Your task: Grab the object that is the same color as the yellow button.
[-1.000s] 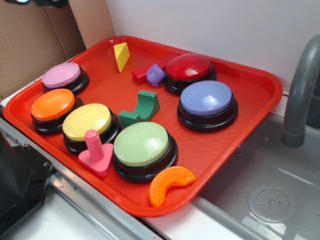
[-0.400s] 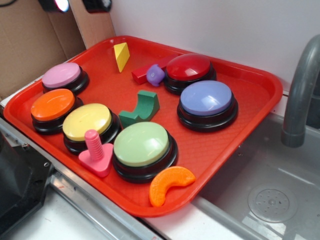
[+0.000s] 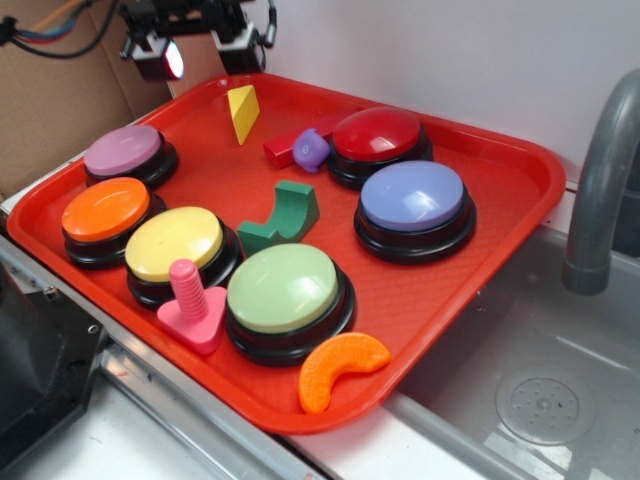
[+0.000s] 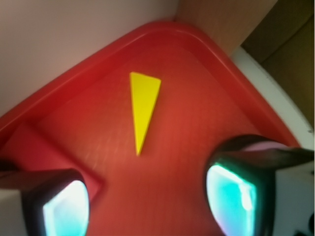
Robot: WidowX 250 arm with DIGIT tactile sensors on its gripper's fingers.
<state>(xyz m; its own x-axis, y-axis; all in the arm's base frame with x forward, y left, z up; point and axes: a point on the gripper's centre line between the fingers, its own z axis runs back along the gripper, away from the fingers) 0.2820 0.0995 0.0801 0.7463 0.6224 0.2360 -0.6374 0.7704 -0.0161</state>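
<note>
With the end effector [image 3: 196, 55] wide open and empty above the red tray's [image 3: 520, 200] far corner, it should centre over the yellow wedge [image 3: 243, 113] standing there, then descend squarely astride its thin faces.

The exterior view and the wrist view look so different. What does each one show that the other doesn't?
Only the exterior view shows the yellow button, most of the other colored buttons, the orange crescent and the sink faucet. Only the wrist view shows the gripper up close, its two fingers apart with nothing between them. Both show the yellow wedge lying on the red tray near its far corner.
</note>
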